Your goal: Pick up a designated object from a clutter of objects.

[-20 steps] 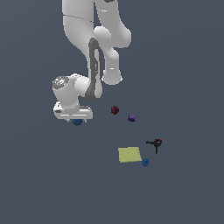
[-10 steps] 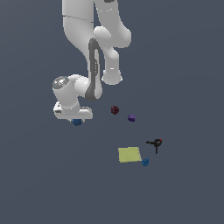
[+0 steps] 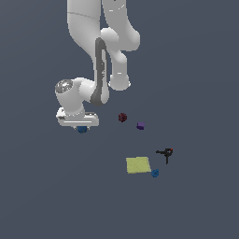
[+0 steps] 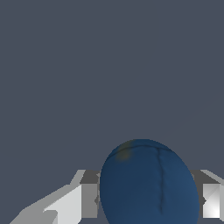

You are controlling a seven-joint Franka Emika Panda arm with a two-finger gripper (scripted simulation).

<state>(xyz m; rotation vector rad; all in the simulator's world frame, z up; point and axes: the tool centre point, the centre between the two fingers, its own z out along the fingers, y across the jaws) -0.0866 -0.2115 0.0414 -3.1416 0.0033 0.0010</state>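
Blue ball (image 4: 148,183) mostly hidden under the gripper (image 3: 82,127) in the exterior view; up close it's clamped between both fingers (image 4: 70,203).

White arm (image 3: 100,56) bends down. Gripper (image 3: 80,127) sits over dark blue ball (image 3: 82,130), ball peeks out underneath. Red ball (image 3: 122,117) near purple cube (image 3: 140,126). Yellow square (image 3: 138,165) beside small blue piece (image 3: 155,173). Black tool (image 3: 165,152) close by.

Even, diffuse rendered light; no cast shadows on the grey ground. White arm (image 3: 100,51) shaded softly, with small bright glints. Edges blocky, low resolution.
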